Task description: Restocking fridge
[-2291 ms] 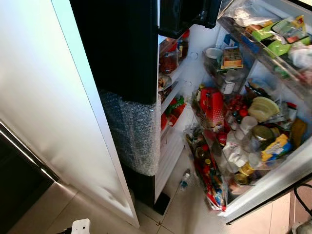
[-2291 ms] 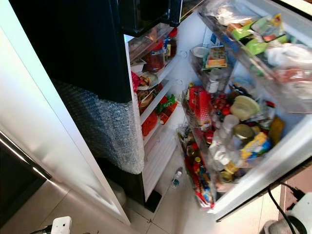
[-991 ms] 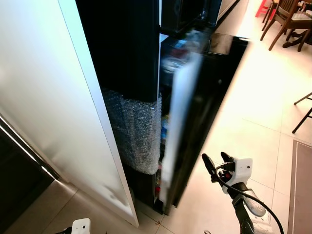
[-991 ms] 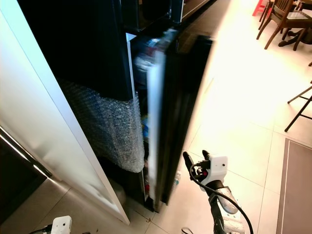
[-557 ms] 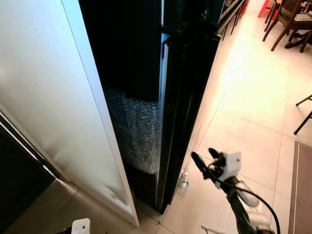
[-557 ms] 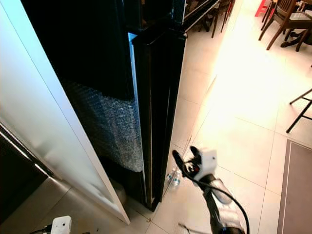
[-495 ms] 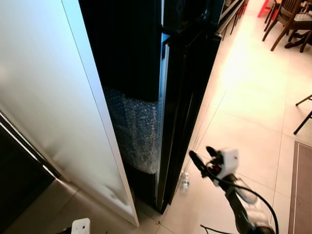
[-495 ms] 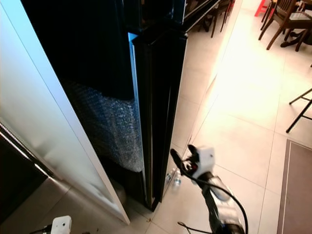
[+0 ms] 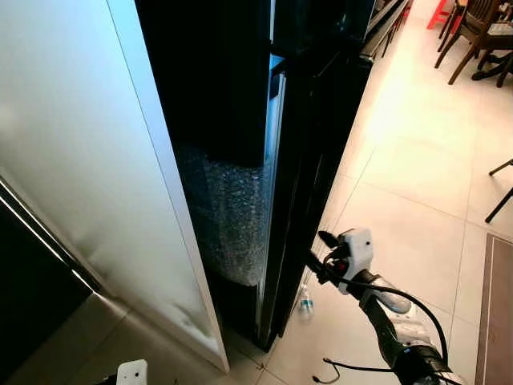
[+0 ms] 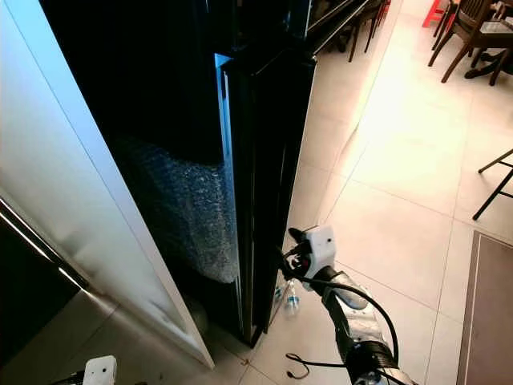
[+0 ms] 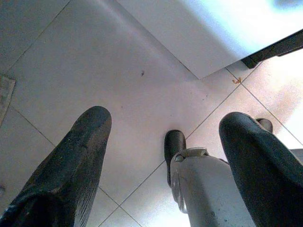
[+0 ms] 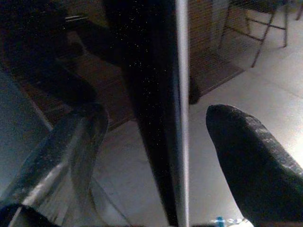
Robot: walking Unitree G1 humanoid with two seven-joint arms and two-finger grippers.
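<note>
The black fridge door (image 9: 309,160) stands almost shut, with a thin pale strip of its inner edge (image 9: 270,192) showing. My right gripper (image 9: 318,249) is open, low against the door's outer edge. In the right wrist view that door edge (image 12: 161,94) runs between the two spread fingers (image 12: 236,142). A small water bottle (image 9: 304,301) lies on the floor tiles by the foot of the door. My left gripper (image 11: 165,123) hangs open over the floor, above my own foot (image 11: 199,184).
Bubble wrap (image 9: 228,216) covers the fridge's lower side. A white panel (image 9: 80,160) rises on the left. Wooden chairs (image 9: 477,32) stand at the far right, a dark mat (image 9: 501,305) lies on the right, and a cable (image 9: 329,373) lies by my right arm.
The fridge door has swung from wide open, its shelves on show, to almost shut. My right gripper has moved left to the door's edge.
</note>
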